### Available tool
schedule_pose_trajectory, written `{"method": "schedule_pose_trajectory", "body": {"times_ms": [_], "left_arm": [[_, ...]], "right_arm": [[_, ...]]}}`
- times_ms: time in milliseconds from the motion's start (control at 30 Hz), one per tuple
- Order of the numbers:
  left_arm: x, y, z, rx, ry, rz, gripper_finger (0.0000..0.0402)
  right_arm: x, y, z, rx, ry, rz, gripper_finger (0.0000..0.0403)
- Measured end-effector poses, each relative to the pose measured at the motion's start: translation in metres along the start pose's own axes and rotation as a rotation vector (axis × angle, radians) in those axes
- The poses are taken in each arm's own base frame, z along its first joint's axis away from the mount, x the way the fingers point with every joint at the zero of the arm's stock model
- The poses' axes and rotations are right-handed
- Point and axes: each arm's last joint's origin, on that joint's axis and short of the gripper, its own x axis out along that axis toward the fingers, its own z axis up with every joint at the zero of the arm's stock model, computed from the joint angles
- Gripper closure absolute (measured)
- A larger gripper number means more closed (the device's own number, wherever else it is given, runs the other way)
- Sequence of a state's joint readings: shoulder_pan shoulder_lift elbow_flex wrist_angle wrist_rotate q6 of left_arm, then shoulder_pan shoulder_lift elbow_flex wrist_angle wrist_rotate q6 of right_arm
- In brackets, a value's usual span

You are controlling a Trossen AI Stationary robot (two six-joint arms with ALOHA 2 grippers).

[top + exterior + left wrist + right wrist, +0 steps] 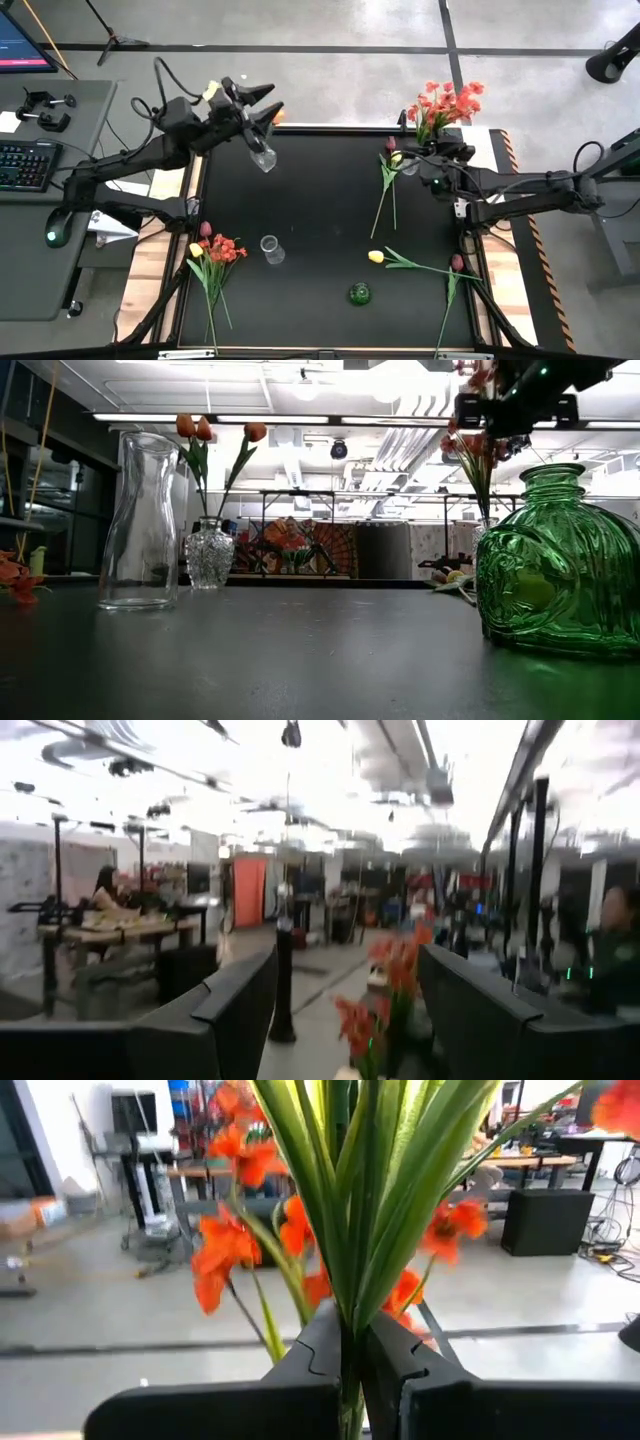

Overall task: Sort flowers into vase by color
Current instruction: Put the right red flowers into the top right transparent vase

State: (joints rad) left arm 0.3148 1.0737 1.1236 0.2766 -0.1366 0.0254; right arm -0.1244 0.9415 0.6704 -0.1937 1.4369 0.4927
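Observation:
My right gripper (350, 1330) is shut on a red-orange blossom spray (447, 102) at the table's far right. It holds the spray over a small clear vase (408, 165). My left gripper (262, 100) is open and empty, high at the far left, above a cut-glass vase (210, 552) with orange tulips (192, 428) standing in it. Dark pink and yellow tulips (392, 152) lie on the mat. More flowers (212, 252) lie near the left edge. A yellow tulip (376, 257) and a dark pink one (457, 263) lie at the near right. My right gripper pinches the spray's bundled green stems and leaves (352, 1295) between its two fingers, coming in about level from the table's right side. The spray stands upright, blossoms above the fingers. Its lower end (483, 500) runs down behind the green vase, so where it ends is hidden.
A tall clear carafe (270, 249) stands mid-table and a green glass vase (360, 294) stands near the front edge. A keyboard (25, 165) and a mouse lie on a side desk to the left. People and furniture show in the room beyond.

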Motion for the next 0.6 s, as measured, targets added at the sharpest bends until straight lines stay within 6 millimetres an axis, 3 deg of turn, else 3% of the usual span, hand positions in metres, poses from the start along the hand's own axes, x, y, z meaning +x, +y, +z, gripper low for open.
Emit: {"method": "schedule_pose_trajectory", "body": {"times_ms": [600], "left_arm": [[0.001, 0.009, 0.008, -0.020, -0.089, 0.044, 0.0172]], "right_arm": [[0.004, 0.001, -0.019, -0.107, 0.102, 0.066, 0.0388]]}}
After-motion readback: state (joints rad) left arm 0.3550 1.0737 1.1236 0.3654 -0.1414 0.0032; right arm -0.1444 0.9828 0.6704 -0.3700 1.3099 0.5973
